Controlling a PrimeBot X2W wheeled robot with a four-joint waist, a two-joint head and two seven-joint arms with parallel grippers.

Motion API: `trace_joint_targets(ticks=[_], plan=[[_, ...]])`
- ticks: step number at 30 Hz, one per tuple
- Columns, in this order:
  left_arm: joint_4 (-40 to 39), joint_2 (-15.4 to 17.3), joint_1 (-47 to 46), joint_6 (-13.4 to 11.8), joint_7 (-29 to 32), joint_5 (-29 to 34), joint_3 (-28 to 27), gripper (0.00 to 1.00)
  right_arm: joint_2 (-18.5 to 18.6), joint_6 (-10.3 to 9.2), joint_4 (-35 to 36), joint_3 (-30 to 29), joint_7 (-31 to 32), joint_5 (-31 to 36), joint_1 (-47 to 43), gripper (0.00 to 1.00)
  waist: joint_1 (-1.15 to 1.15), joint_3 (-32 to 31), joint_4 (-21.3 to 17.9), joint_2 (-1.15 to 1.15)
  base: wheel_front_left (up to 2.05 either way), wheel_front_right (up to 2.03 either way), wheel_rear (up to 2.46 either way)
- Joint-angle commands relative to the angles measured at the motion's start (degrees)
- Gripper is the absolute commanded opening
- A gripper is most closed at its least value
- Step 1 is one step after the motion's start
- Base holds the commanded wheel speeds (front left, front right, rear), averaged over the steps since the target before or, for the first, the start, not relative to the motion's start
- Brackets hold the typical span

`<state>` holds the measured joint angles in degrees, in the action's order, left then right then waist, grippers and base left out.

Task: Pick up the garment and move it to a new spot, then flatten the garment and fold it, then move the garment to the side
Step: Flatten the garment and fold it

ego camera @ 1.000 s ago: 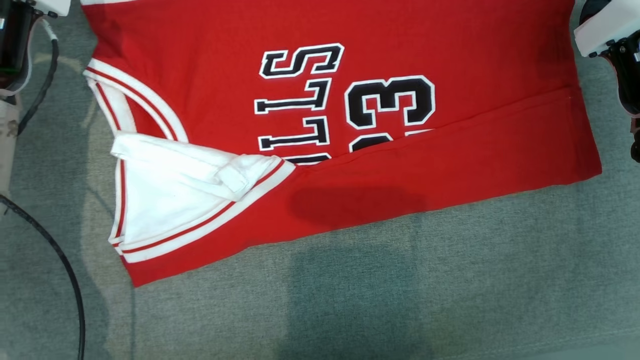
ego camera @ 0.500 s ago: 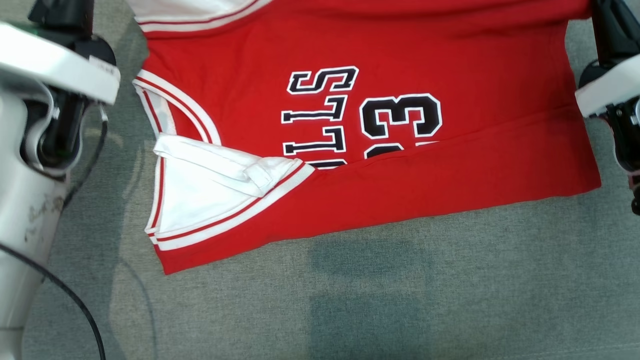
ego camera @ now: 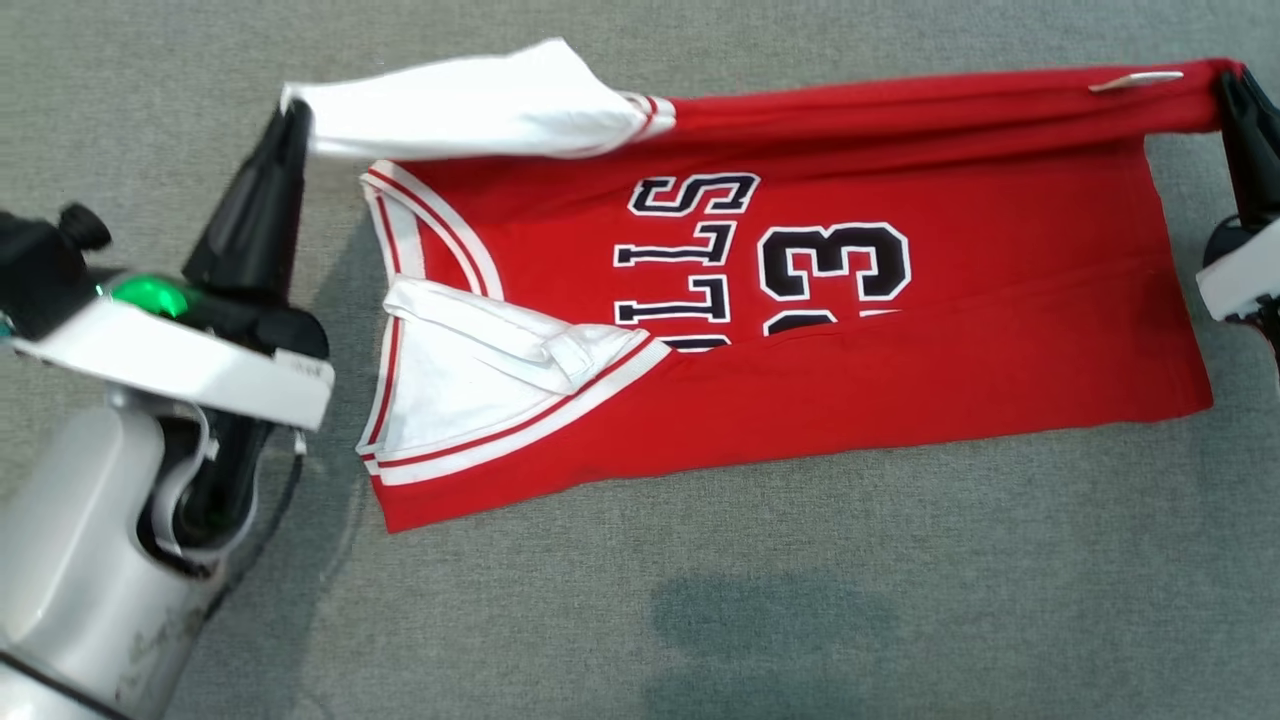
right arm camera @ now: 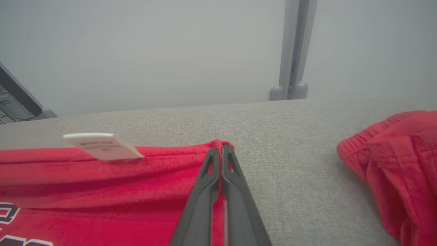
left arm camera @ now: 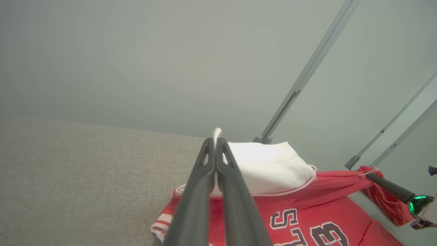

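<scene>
Red jersey (ego camera: 1000, 300) cloth lies spread on a grey woven surface (ego camera: 800, 600), with its black-and-white lettering and number facing up. The left gripper (ego camera: 293, 110) has its two dark fingers pressed together with no gap between them. They pinch a white corner of the jersey, and a sliver of white pokes out past the tips in the left wrist view. From those fingertips a white panel (left arm camera: 269, 164) billows away toward the other arm, raised off the surface.

Beyond the panel the far edge of the jersey runs as a taut, bunched red band straight to the right gripper (right arm camera: 220, 147). Its fingers are likewise clamped tight, with the red hem corner caught at their very tips. A small white label (right arm camera: 102, 146) sticks up from the band a little to the left of those tips.

Between the two pairs of fingers, and on the near side of the stretched band, the rest of the jersey lies flat on the surface. Its near edge is folded up over the bottom of the lettering. A white-lined opening with red-and-white trim sits closer to the left fingers.

Right of the right fingers, apart from them, lies a bunch of red cloth (right arm camera: 392, 164); I cannot tell whether it belongs to the jersey.
</scene>
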<state>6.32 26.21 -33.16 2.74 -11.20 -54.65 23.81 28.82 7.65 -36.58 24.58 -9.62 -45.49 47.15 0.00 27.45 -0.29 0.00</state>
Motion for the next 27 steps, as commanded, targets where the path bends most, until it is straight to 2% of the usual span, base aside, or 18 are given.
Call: trace_joint_targets(ticks=[1, 11, 27], plan=[[-2.17, 2.64, 0.59, -0.73, -0.52, -0.56, -2.5, 0.0, 1.7, -0.16, 0.94, 0.34, -0.1, -0.44, -2.55, 0.0, 0.0, -0.46, 0.44, 0.0, 0.0, 0.0, 0.0], [-8.05, 1.6, 11.02, -3.14, -0.67, -1.9, -0.53, 0.0, 2.26, -0.16, 3.06, -0.5, 0.16, -1.09, -10.39, 0.0, 0.0, -2.33, 1.43, 0.0, 0.0, 0.0, 0.0], [-4.32, 0.29, 16.99, -4.45, -0.18, -2.01, 2.68, 0.0, -0.61, -0.16, 4.94, -4.87, 0.9, 2.84, -19.84, 0.0, 0.0, -2.84, 0.61, 0.0, 0.0, 0.0, 0.0]])
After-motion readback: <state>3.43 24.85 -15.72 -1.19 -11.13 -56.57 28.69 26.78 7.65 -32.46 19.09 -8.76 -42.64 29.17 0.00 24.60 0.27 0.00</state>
